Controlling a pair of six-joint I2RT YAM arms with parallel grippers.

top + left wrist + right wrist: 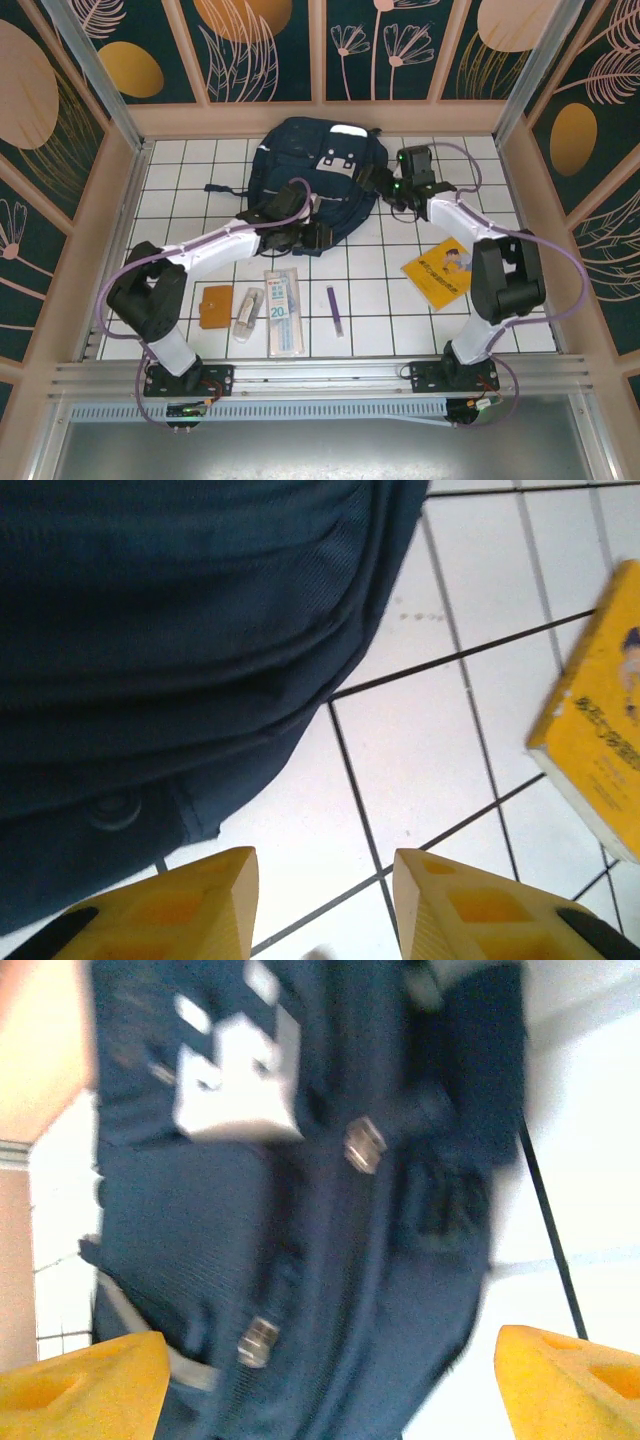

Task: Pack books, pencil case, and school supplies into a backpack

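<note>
Orange-brown, the small book (216, 305) lies flat at the near left of the table (385, 300). The packet (248, 310), clear pack (282, 312) and purple pen (334, 310) lie in a row to its right. Behind them the left gripper (310, 238) sits at the near edge of the backpack (320, 165), its fingers (190, 905) parted over bare tile, empty. The right gripper (372, 180) is at the backpack's right side, spread wide, holding nothing. Farther right, the yellow booklet (438, 272) lies on the tiles beside the right arm.
</note>
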